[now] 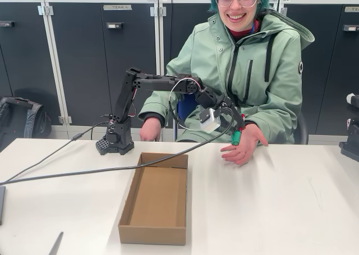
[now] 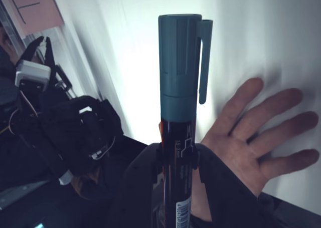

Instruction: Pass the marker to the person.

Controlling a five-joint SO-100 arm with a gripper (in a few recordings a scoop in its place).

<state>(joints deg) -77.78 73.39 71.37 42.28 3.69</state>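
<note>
My gripper point(image 1: 238, 126) is shut on the marker point(image 1: 236, 136), whose green cap hangs downward just above the person's open palm point(image 1: 242, 147). In the wrist view the marker point(image 2: 179, 82) stands up the middle of the picture, its dark barrel clamped between the jaws, cap end away from the camera. The open hand point(image 2: 261, 138) is held palm up above the table's far edge, just right of the marker. The person point(image 1: 247, 59) sits behind the table in a sage-green jacket, the other hand point(image 1: 150, 129) resting at the table's far edge.
An open cardboard box point(image 1: 156, 198) lies on the white table point(image 1: 280, 210) in front of the arm's base point(image 1: 116, 140). A black cable point(image 1: 84, 171) runs across the table from the left. Dark cabinets stand behind the person.
</note>
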